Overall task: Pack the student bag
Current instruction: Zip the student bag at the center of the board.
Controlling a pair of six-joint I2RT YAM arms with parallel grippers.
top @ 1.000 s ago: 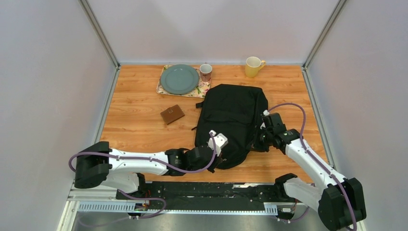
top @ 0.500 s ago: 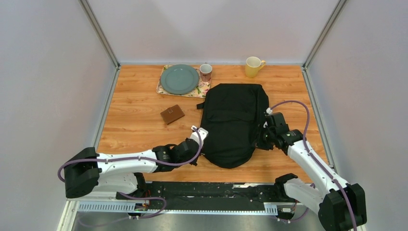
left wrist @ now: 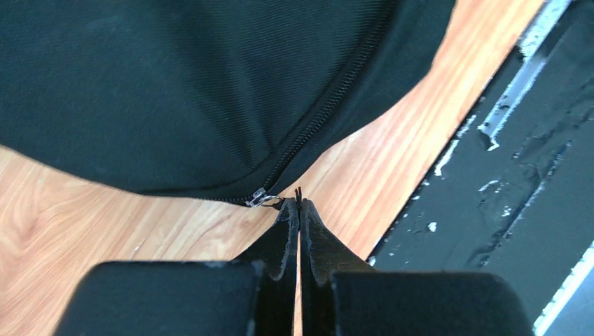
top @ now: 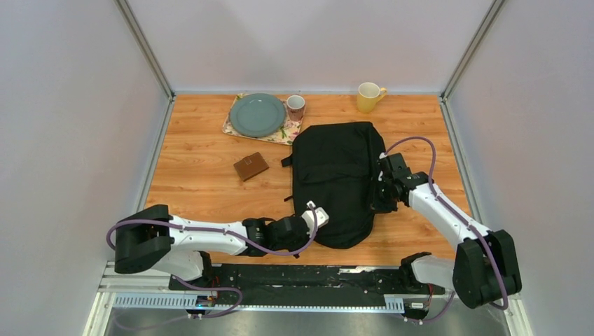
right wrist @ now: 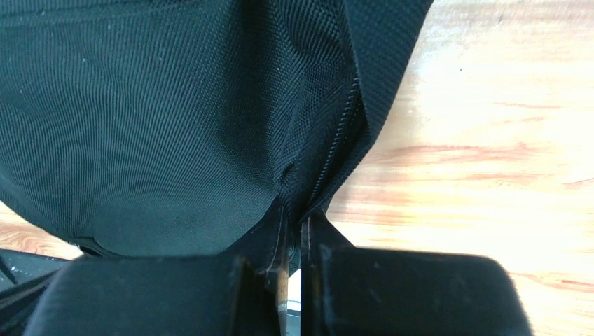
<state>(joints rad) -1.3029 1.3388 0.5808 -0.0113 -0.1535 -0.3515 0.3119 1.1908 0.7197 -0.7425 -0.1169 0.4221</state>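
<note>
Top external view: the student bag point(top: 335, 178) lies middle-right on the worktop point(top: 203, 189), rounded end toward the near edge. At its right edge the right gripper point(right wrist: 293, 222) pinches fabric beside the zipper seam. At the near-left curve the left gripper point(left wrist: 299, 206) is pressed together, tips touching the zipper pull point(left wrist: 260, 198).

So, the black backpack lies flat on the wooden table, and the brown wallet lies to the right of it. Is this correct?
Not quite. In the top external view the brown wallet lies to the left of the black backpack, apart from it. The rest is right: the backpack lies flat on the wooden table.
</note>
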